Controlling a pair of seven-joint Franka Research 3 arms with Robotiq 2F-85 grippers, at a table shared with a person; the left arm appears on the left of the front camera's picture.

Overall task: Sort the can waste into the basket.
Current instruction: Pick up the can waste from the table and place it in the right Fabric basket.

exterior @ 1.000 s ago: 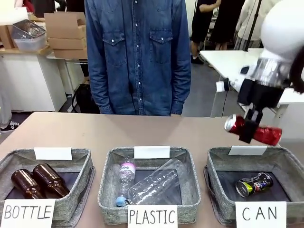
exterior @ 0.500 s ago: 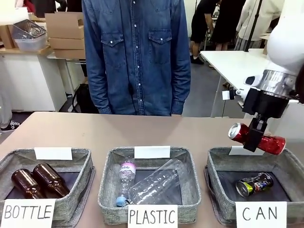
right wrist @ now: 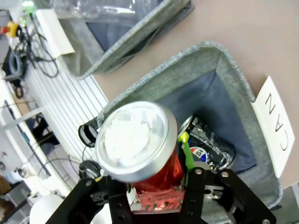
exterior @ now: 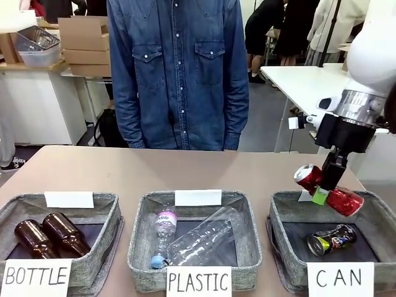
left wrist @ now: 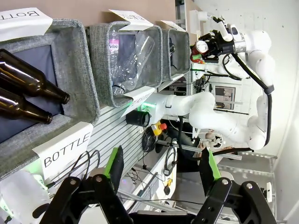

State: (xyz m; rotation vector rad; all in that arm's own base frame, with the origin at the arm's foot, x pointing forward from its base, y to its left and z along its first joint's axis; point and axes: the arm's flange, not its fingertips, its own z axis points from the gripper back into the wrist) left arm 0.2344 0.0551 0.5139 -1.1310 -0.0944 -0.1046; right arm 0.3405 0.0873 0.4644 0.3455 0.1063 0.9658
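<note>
The right gripper hangs over the far rim of the CAN basket. Its jaws stand apart around the red can, so I cannot tell if the pads still press it or it is already free. The can is dented, with a silver end, and lies tilted in the air above the basket. Inside, on the dark bottom, lies the dark printed can. That makes two cans. To the side stand the PLASTIC basket with two clear plastic bottles and the BOTTLE basket with two brown glass bottles. The left gripper is spread wide and holds nothing. A person in a denim shirt stands behind the table.
</note>
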